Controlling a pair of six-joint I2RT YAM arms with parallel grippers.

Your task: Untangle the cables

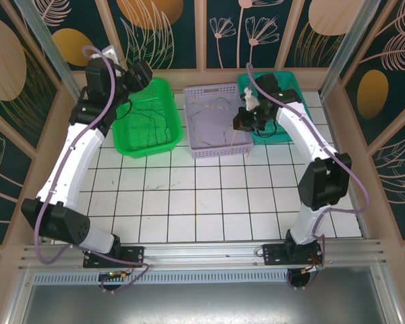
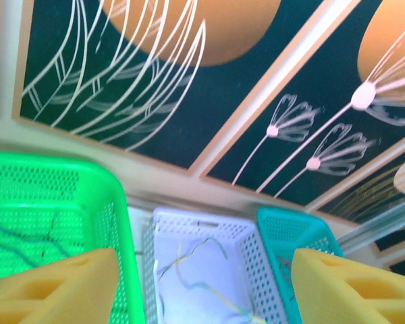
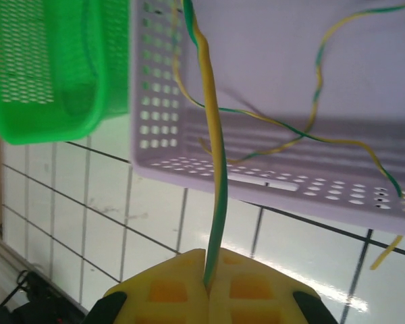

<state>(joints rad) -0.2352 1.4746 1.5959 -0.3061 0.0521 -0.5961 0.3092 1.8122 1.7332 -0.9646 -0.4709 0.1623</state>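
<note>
L arm reaches over the green basket (image 1: 146, 151), left gripper (image 2: 204, 273) spread wide. R arm bends over the lilac basket (image 1: 221, 151), right gripper (image 3: 208, 273) pinched on a yellow-green cable (image 3: 212, 135). Other cables (image 3: 317, 74) lie in the lilac & green baskets on a white tiled table (image 1: 189, 202), dark floral wall panels (image 1: 175, 34) around

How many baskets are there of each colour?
Green basket: 1
Lilac basket: 1
Teal basket: 1
Total: 3 baskets
</note>
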